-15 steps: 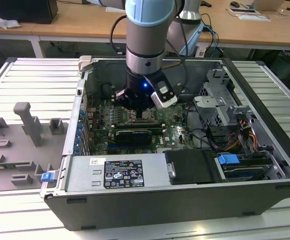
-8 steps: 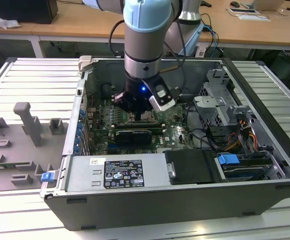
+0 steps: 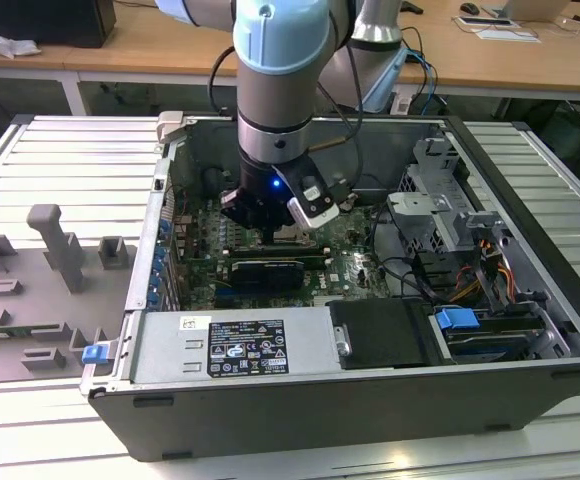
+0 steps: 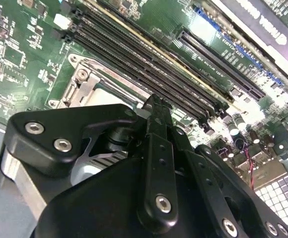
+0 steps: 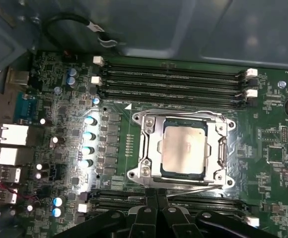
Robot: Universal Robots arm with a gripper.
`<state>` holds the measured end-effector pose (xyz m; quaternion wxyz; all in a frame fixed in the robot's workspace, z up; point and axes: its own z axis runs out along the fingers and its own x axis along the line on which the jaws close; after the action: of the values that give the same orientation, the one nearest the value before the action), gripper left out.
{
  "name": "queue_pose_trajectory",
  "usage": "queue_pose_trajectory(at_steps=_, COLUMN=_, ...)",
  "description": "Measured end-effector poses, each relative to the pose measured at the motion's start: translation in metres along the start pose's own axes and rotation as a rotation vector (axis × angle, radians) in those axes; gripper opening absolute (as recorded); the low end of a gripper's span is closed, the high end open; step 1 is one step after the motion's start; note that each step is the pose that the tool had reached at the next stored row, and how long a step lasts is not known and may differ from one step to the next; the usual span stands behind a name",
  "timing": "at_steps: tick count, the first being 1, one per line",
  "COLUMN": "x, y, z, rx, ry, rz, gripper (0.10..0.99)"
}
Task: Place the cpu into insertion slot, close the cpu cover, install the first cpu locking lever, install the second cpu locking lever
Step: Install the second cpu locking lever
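Nearest the lens in the first wrist view: the tool [image 5: 156,210], fingers pressed together, clenched on nothing, tips touching the 6 o'clock edge of the insertion slot [image 5: 143,171]. Inside the slot, the cpu [image 5: 183,149], seated flat and square. Over it, the cpu cover [image 5: 218,148], lying down with its window framing the chip. At that 6 o'clock edge, a thin wire locking lever [image 5: 183,187], apparently the step in hand. Best done, by judgement, with slow pressure straight down, tips kept on the wire, clear of the memory slots [image 5: 169,82] at 12 o'clock.

Open computer case [image 3: 530,400] on a slatted table [image 3: 70,150] — grey fixtures [image 3: 55,245] alongside.
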<state>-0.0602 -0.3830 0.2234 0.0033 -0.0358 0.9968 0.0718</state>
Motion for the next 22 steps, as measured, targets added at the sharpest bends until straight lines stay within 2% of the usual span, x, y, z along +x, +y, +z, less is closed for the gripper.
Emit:
queue_pose_trajectory(at_steps=1, x=0.0009, y=-0.0002, z=0.0007, rx=-0.001, ry=-0.0002, rz=0.0, gripper=0.106)
queue_pose_trajectory(at_steps=3, x=0.0026, y=-0.0011, z=0.0069, rx=-0.005, ry=-0.0004, rz=0.0, gripper=0.106)
queue_pose_trajectory(at_steps=4, x=0.0042, y=-0.0014, z=0.0091, rx=-0.01, ry=-0.0005, rz=-0.001, gripper=0.106)
queue_pose_trajectory(at_steps=7, x=0.0089, y=-0.0041, z=0.0132, rx=-0.037, ry=-0.0027, rz=-0.004, gripper=0.106)
queue_pose_trajectory(at_steps=10, x=0.0124, y=-0.0064, z=0.0151, rx=-0.051, ry=-0.0046, rz=-0.006, gripper=0.106)
queue_pose_trajectory(at_steps=15, x=0.0131, y=-0.0071, z=0.0193, rx=-0.075, ry=-0.0082, rz=-0.009, gripper=0.106)
queue_pose_trajectory(at_steps=17, x=0.0133, y=-0.0074, z=0.0207, rx=-0.079, ry=-0.0087, rz=-0.011, gripper=0.106)
queue_pose_trajectory(at_steps=22, x=0.0156, y=-0.0081, z=0.0252, rx=-0.107, ry=-0.0123, rz=-0.02, gripper=0.106)
